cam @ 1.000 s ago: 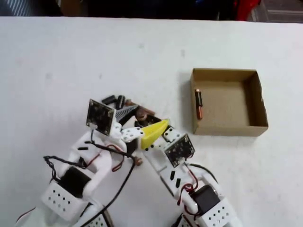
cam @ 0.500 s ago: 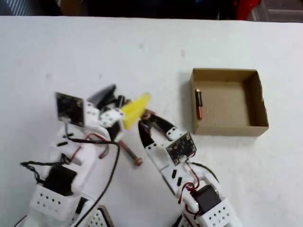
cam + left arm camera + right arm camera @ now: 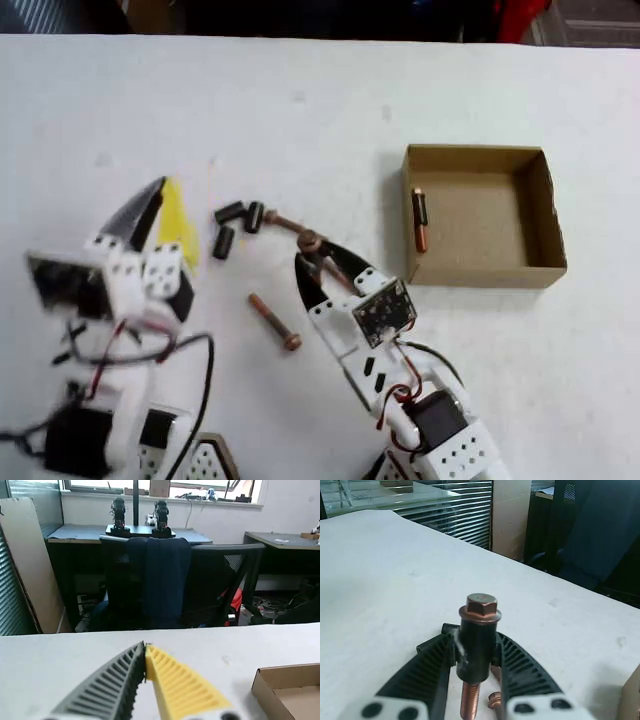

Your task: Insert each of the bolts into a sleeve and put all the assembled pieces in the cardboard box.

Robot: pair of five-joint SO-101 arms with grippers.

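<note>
Right gripper, centre of the high view, has its jaws clamped on a sleeved bolt. Left gripper, at left, has its jaws together. One assembled piece lies in the cardboard box at right, and a loose bolt lies on the tabletop.

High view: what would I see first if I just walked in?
Probably the right hand in the middle of the white table, pinching a copper bolt in a black sleeve. Next, the open brown cardboard box beside it, with one finished bolt-and-sleeve piece lying inside.
</note>
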